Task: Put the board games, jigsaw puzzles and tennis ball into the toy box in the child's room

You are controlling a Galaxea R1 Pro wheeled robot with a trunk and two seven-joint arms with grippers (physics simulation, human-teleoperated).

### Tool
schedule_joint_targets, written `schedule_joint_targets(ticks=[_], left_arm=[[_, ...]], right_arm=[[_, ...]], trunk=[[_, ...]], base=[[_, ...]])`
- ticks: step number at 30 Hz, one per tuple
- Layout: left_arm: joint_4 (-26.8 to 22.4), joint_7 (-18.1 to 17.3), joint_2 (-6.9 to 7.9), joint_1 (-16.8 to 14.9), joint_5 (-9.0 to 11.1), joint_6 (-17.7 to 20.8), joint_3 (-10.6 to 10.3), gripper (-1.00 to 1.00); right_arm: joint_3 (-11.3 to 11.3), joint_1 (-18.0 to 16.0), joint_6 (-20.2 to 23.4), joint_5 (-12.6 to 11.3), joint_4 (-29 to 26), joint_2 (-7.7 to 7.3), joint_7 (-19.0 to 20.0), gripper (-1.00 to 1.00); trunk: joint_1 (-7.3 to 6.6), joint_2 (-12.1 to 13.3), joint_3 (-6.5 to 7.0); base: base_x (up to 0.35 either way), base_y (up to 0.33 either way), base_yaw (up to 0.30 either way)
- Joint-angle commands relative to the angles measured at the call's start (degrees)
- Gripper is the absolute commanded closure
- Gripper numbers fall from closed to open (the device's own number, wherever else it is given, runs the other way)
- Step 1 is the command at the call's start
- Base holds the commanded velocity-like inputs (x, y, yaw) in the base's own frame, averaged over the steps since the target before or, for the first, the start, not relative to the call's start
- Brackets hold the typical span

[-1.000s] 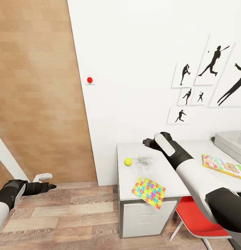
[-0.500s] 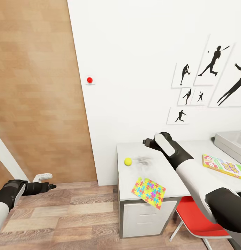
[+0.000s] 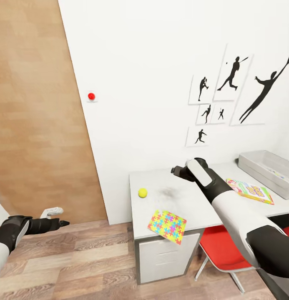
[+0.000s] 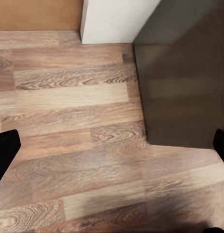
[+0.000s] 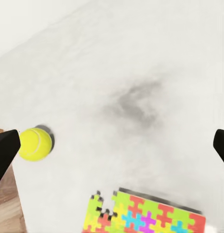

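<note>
1. Head view: the camera is panning right, so the scene sits further left than before. The right claw (image 3: 176, 170) is hovering above the tabletop (image 3: 194, 202), apart from the tennis ball (image 3: 142, 192). The jigsaw puzzle (image 3: 167, 223) is overhanging the front edge, and the toy box (image 3: 267, 172) is waiting far right.
2. Left wrist view: the left claw (image 4: 112, 145) is hanging wide open and empty over the floor (image 4: 68, 121), parked clear.
3. Right wrist view: wide-spread empty fingers are framing bare tabletop, with the tennis ball (image 5: 34, 143) off by the left finger.

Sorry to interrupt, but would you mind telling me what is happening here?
The robot is at the table, tidying toys into the toy box. Its right gripper hovers open and empty above the tabletop, near the tennis ball and a jigsaw puzzle that overhangs the front edge. A board game lies beside the toy box. The left gripper hangs open over the floor, holding nothing.
</note>
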Motion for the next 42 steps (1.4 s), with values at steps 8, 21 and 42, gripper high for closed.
schedule_joint_targets(ticks=[8, 21, 42], left_arm=[[-0.08, -1.81, 0.08, -0.04, -0.64, 0.47, 0.49, -1.0], [-0.08, -2.02, 0.18, -0.04, -0.57, 0.58, 0.76, -1.0], [0.0, -1.86, 0.52, -0.04, -0.56, 0.58, 2.39, -1.0]], right_arm=[[-0.3, -0.06, 0.98, -0.79, -0.07, -0.05, -0.53, -1.0], [-0.38, -0.1, 1.1, -0.78, -0.07, 0.02, -0.49, -1.0], [-0.31, -0.08, 1.05, -0.66, 0.01, 0.16, -0.54, -1.0]], trunk=[[0.01, -0.11, -0.06], [0.01, -0.11, 0.23], [0.01, -0.11, 0.84]], base=[[-0.152, 0.103, -0.278], [-0.114, 0.037, -0.28], [-0.195, 0.12, -0.281]])
